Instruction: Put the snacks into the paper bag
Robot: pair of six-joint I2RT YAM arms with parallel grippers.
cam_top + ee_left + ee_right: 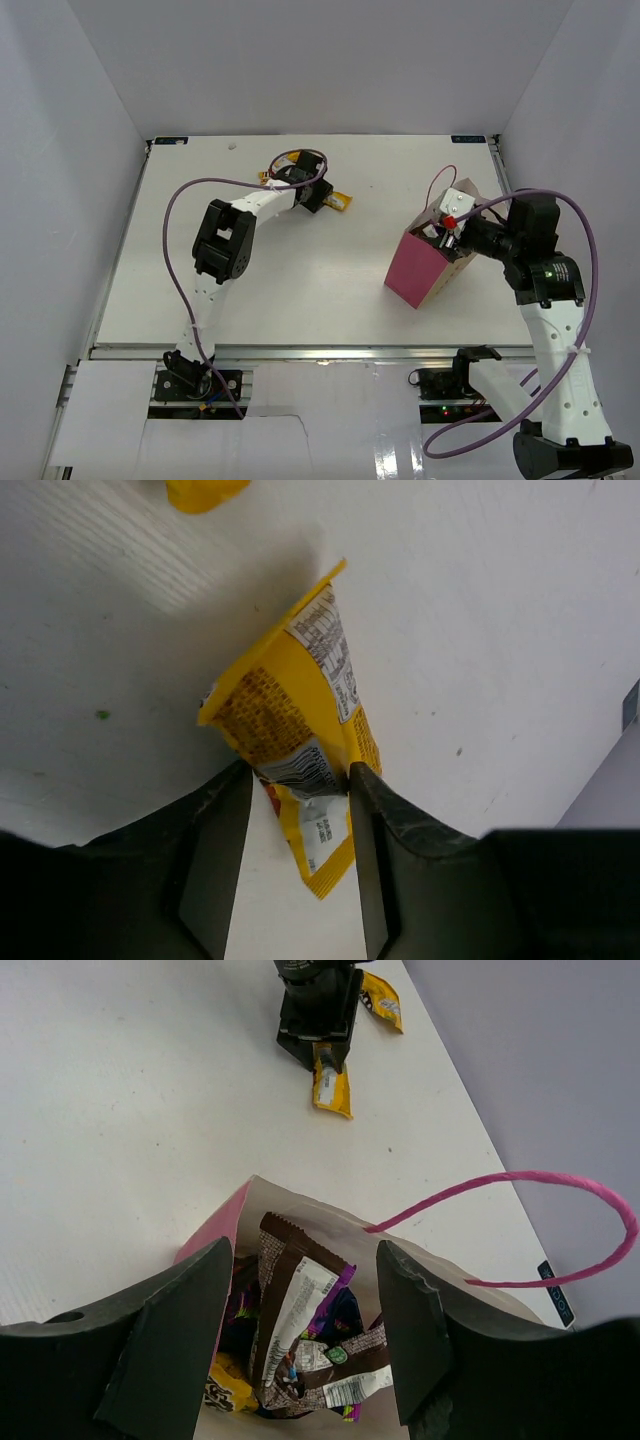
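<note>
1. The left gripper (300, 778) is closing on a yellow foil candy packet (290, 710). Its jaws are drawing in to the packet's width, and both fingers (215, 860) are nearing its long edges.
2. That packet is lying flat on the white table (480, 630), and a second yellow packet (382, 1000) is resting just beyond it, not touching.
3. The right gripper (300, 1252) is hanging with its jaws spread wide and gripping nothing, directly over the mouth of the upright magenta paper bag (418, 272).
4. Dark brown bars (290, 1300), a purple crinkly wrapper (342, 1312) and another yellow pack (225, 1385) are sitting inside that bag.
</note>
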